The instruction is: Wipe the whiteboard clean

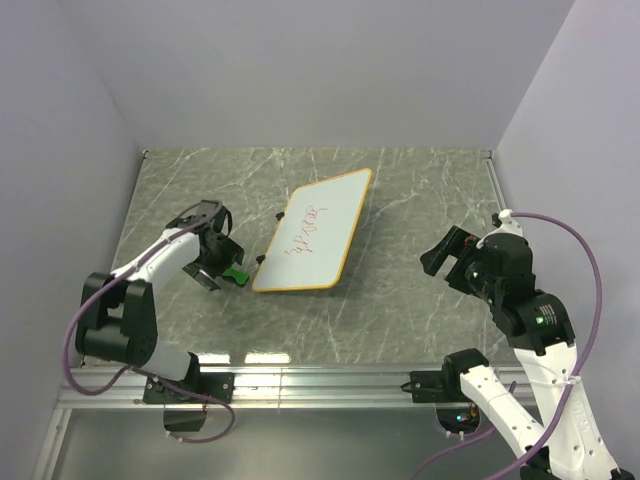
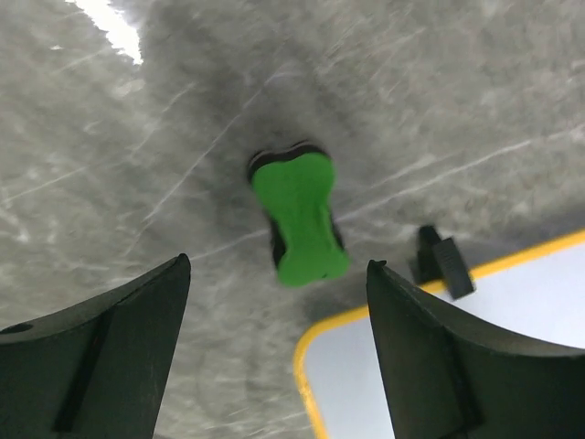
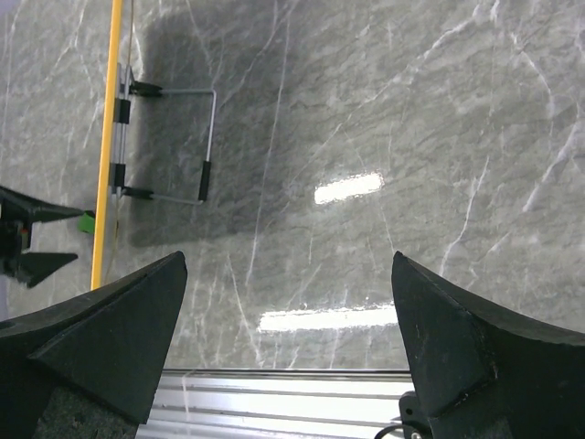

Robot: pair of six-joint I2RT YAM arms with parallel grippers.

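The green eraser just beside the whiteboard should be pinched at its thin middle. The left gripper, above it, and the right gripper are both spread, with nothing held.

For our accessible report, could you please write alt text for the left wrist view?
A green eraser lies on the grey marbled table beyond the open left gripper, between its two dark fingers, untouched. At lower right, a corner of the whiteboard with yellow frame and a black clip.
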